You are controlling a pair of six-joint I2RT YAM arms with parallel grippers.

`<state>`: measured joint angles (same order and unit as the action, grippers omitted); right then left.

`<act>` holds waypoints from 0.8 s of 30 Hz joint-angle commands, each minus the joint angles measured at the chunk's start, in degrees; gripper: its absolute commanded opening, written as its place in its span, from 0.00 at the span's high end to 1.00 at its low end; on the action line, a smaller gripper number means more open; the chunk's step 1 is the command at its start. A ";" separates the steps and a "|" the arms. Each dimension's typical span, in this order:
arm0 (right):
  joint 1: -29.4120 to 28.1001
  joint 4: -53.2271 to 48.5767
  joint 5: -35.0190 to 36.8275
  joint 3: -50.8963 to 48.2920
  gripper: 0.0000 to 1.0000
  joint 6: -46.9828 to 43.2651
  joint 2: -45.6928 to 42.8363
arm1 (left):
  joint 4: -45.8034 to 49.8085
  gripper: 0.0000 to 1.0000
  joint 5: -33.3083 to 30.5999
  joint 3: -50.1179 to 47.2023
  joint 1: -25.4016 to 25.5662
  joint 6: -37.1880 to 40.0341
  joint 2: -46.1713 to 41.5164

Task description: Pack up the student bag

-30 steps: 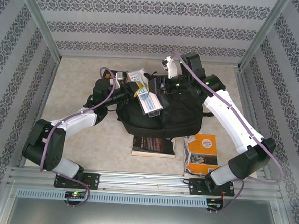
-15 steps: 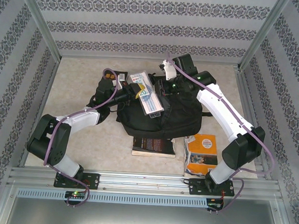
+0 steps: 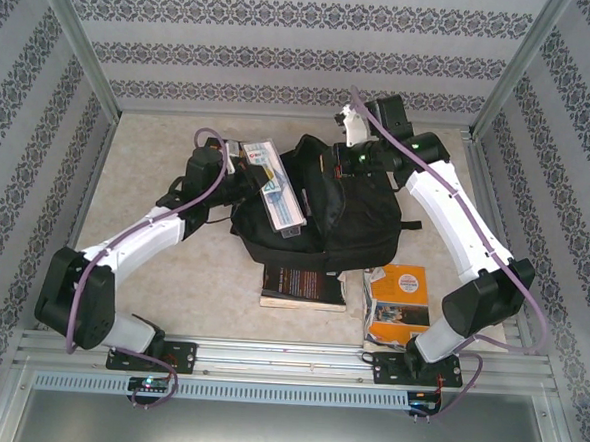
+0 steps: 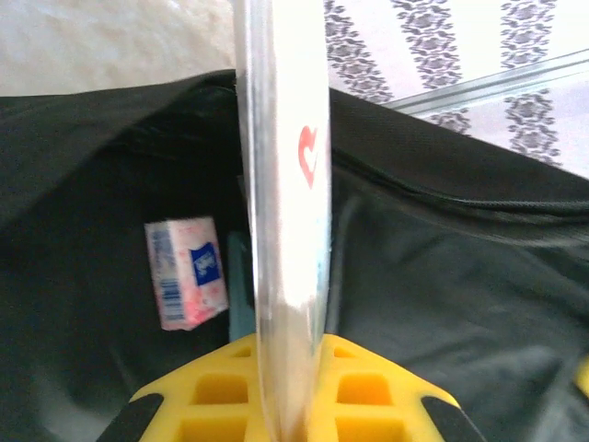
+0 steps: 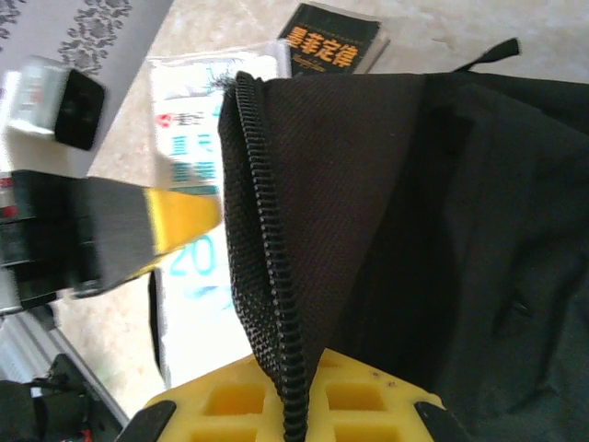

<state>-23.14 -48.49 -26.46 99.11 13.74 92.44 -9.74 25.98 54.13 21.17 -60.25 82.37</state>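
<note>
The student bag (image 3: 350, 219) is a large black backpack lying mid-table with its mouth towards the left. My left gripper (image 3: 260, 175) is shut on a flat clear plastic pack (image 3: 281, 190) and holds it broad face up over the opening. In the left wrist view the pack (image 4: 281, 212) stands upright between the yellow jaws (image 4: 290, 378), with the bag's interior (image 4: 442, 276) behind it. My right gripper (image 3: 330, 169) is shut on the bag's zipper edge (image 5: 267, 276), which runs between its jaws (image 5: 296, 387) and is held raised.
A small pink-and-white packet with a blue label (image 4: 186, 272) lies inside the bag. A black book (image 3: 303, 285) and an orange book (image 3: 398, 302) lie on the table in front of the bag. Metal frame posts and patterned walls close in the sides and the back.
My right gripper has shut on the bag's zipper edge and pulled it back to the right. The left arm has moved the clear pack a little to the left over the opening.
</note>
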 commanded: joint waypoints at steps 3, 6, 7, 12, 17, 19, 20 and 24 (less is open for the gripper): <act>-0.11 2.58 -4.26 2.59 1.00 2.83 -1.41 | 1.99 1.00 -5.81 2.64 2.34 0.44 5.31; -0.08 3.62 -5.17 3.00 1.00 4.15 -0.82 | -2.76 1.00 -6.16 3.13 3.47 -3.31 7.99; -0.15 3.94 -5.48 3.28 1.00 4.58 -0.48 | -4.88 1.00 -5.95 3.26 4.02 -4.99 9.02; -0.16 5.21 -6.20 4.83 1.00 6.33 1.44 | -12.70 1.00 -6.81 4.65 8.28 -10.83 14.26; -0.41 5.71 -6.75 7.55 1.00 7.53 3.55 | -18.31 0.99 -4.56 9.89 12.91 -16.24 23.65; -0.51 5.07 -6.33 8.52 1.00 7.11 4.29 | -21.63 0.79 -1.64 13.63 14.10 -17.72 28.02; -0.43 4.62 -5.80 8.80 1.00 6.72 4.51 | -21.31 0.65 0.35 15.90 14.54 -17.81 29.49; 0.28 1.91 -2.56 9.15 1.00 3.98 4.79 | -16.63 0.26 4.43 19.88 15.13 -13.89 28.64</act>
<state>-23.09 -47.11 -30.44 106.00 19.40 97.10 -24.01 26.11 71.11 35.64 -75.53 114.32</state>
